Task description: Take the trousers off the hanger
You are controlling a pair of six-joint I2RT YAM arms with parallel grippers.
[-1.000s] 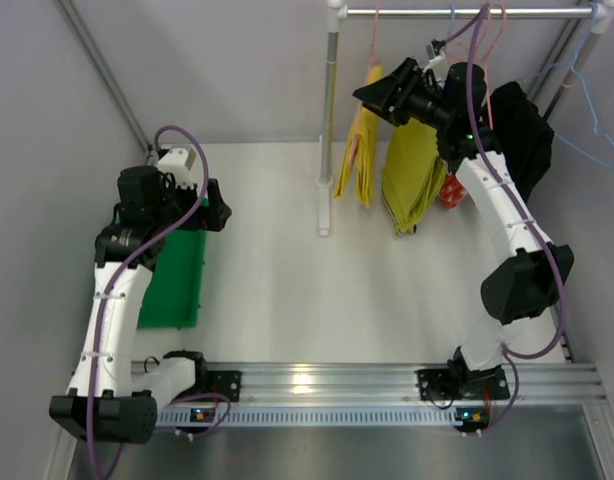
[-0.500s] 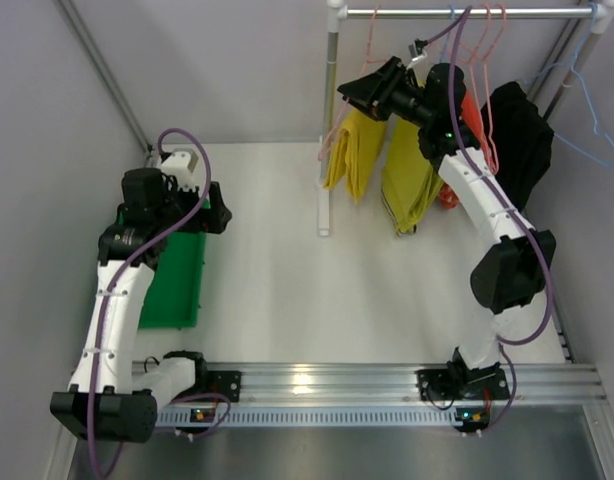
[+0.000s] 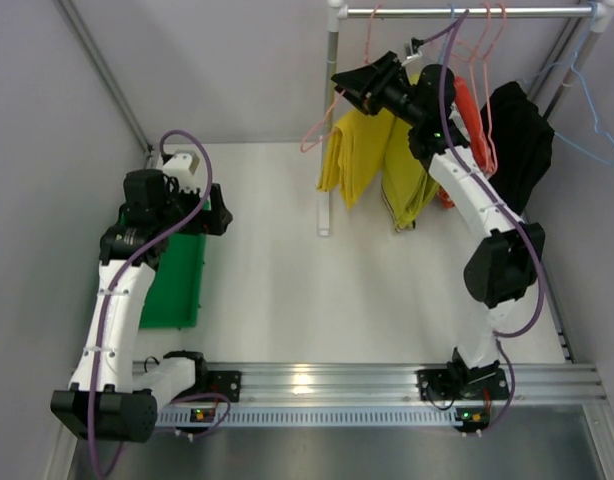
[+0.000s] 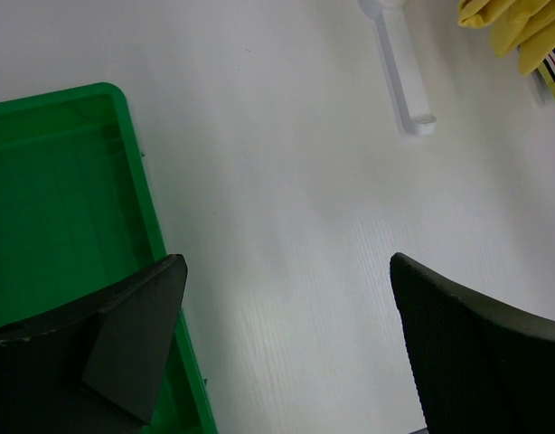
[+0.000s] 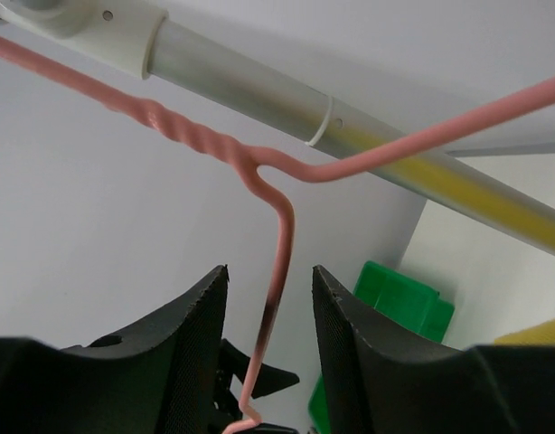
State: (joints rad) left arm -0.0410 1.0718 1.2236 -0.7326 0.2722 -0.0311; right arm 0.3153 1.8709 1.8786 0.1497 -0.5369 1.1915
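The bright yellow trousers (image 3: 347, 160) hang folded over a pink wire hanger (image 3: 315, 137) below the rail (image 3: 467, 12). The olive-yellow trousers (image 3: 409, 178) hang just to their right. My right gripper (image 3: 345, 82) is up at the hanger's top. In the right wrist view the hanger's wire (image 5: 279, 226) runs down between the two fingers of the right gripper (image 5: 270, 271). The jaws stand narrowly apart and do not touch the wire. My left gripper (image 3: 219, 212) is wide open and empty over the green bin's edge, as the left wrist view (image 4: 286, 271) shows.
A green bin (image 3: 177, 275) lies at the left, also in the left wrist view (image 4: 70, 199). The rack's white post (image 3: 330, 130) stands beside the yellow trousers. Red-orange (image 3: 467, 105) and black (image 3: 517, 130) garments hang to the right, near a blue hanger (image 3: 592, 110).
My right gripper has moved left along the rail. The pink hanger and the bright yellow trousers have swung left with it, towards the post. The left arm has not moved.
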